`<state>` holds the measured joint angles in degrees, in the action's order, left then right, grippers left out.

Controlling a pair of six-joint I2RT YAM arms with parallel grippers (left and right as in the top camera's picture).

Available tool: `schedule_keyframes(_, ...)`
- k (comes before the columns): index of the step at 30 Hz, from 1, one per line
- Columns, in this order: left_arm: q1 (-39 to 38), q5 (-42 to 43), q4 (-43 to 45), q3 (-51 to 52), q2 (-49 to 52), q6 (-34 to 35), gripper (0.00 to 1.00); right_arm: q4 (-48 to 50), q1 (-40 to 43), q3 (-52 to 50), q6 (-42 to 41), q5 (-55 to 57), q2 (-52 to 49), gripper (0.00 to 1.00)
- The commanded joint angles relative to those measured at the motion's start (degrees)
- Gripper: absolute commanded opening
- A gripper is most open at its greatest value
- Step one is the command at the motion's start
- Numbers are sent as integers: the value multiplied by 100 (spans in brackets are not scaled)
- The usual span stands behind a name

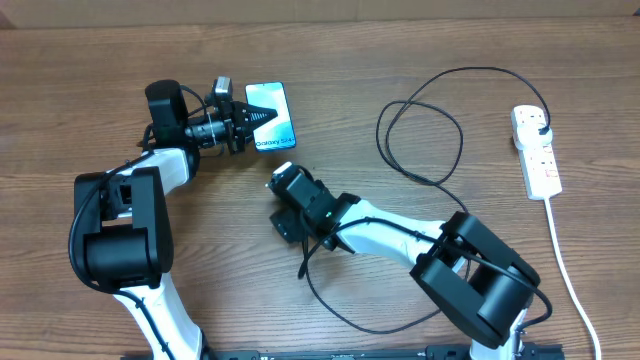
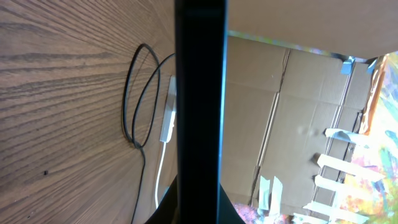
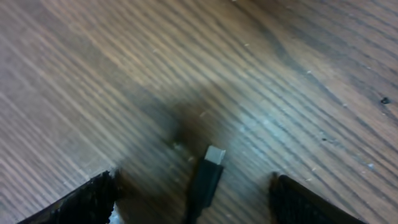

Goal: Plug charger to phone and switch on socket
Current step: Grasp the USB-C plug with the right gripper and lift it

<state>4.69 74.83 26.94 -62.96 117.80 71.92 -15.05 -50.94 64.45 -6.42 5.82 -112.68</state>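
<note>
Is a brown wooden table (image 1: 80,40), grain running side to side. Carries the white socket (image 1: 536,150) near the right edge, its white cord (image 1: 570,275) trailing toward the front. Bears the charger (image 1: 380,128) in black loops just left of the socket, plug at the socket's far end, connector (image 3: 213,157) well to its left. Shows the phone (image 1: 272,115) farther left still; lifted in my left gripper.
</note>
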Motion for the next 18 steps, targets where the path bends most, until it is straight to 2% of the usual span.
schedule_keyframes(1, 116, 208, 28, -101, -15, -122, 4, -66, -157, -37, 50, 122, -229, 81)
schedule_keyframes(3, 136, 267, 28, -101, -15, -122, 4, -66, -162, -37, 48, 122, -238, 80)
schedule_keyframes(5, 142, 275, 28, -101, -15, -122, 4, -66, -162, -37, 46, 122, -249, 74)
schedule_keyframes(9, 142, 273, 28, -101, -15, -120, 4, -57, -162, -37, 46, 125, -256, 56)
schedule_keyframes(12, 142, 275, 28, -101, -15, -120, 4, -37, -162, -37, 37, 166, -273, 47)
schedule_keyframes(15, 142, 275, 28, -101, -15, -120, 4, -15, -162, -37, 26, 179, -319, 46)
schedule_keyframes(18, 142, 275, 31, -101, -15, -120, 4, -2, -155, -37, -37, 195, -319, 39)
